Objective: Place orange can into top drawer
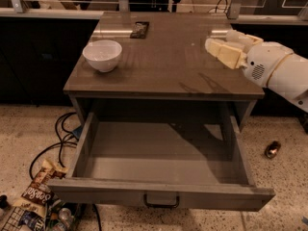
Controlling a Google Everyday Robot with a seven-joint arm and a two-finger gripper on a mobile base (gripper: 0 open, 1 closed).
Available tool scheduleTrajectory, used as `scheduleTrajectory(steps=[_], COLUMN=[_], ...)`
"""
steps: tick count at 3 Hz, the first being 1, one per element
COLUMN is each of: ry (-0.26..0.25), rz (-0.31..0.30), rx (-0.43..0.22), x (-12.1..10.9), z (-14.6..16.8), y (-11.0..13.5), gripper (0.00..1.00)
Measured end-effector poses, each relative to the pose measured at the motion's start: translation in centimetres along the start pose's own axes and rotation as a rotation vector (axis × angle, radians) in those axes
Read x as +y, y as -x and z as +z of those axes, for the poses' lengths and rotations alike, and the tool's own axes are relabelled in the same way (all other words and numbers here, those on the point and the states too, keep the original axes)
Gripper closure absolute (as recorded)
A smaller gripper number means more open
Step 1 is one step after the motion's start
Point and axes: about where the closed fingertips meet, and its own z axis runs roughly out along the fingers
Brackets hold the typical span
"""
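The orange can [273, 149] lies on its side on the speckled floor, to the right of the cabinet and outside the drawer. The top drawer [159, 194] is pulled fully open and nothing shows inside it; its dark pull handle [161, 202] is at the centre of the front panel. My gripper [226, 46], with cream-coloured fingers, hovers over the right side of the tabletop, well above and behind the can. It is open and holds nothing.
A white bowl [102, 55] stands on the left of the tabletop [168, 66]. A small dark flat object [139, 29] lies near the table's back edge. Cables [57, 143] and snack bags [36, 196] lie on the floor at the left.
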Motion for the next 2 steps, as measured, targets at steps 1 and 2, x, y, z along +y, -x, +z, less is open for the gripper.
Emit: scheduleTrajectory(steps=[1, 2], ry=[0.003, 0.003], rz=[-0.001, -0.001], rx=[0.0, 0.0], x=[0.15, 0.15], z=[0.13, 0.13], y=[0.01, 0.01], gripper=[0.0, 0.0])
